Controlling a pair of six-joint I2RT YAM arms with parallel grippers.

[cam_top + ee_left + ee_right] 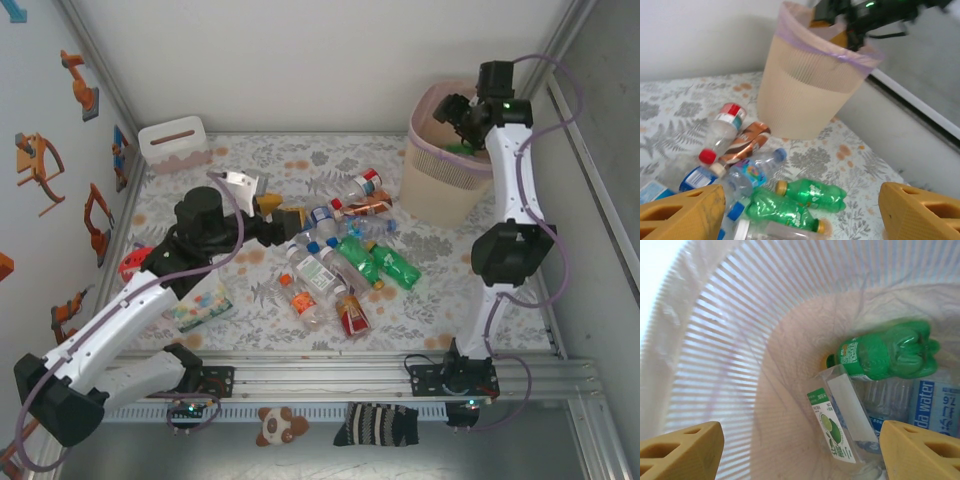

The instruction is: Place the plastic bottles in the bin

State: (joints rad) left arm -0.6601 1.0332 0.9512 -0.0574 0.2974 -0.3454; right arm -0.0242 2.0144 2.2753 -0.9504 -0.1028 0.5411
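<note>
Over the tall beige-pink ribbed plastic bin (pixel 440 190), the right gripper (pixel 801 442) hangs with its fingers spread wide and empty. A green plastic bottle (pixel 885 352) and clear ones lie inside. Left of the bin, a heap of loose clear and green plastic bottles (pixel 335 265) awaits. The left gripper (pixel 285 213) hovers above it, wide open and holding nothing. The step looks like a pick, which next calls for lowering onto one bottle's body and closing.

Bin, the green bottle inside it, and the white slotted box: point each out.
bin (pixel 440 190), top external view, on its front wall.
green bottle (pixel 885 355), right wrist view, mid-body, just past the label.
white box (pixel 178 155), top external view, on its front face below the slot.
</note>
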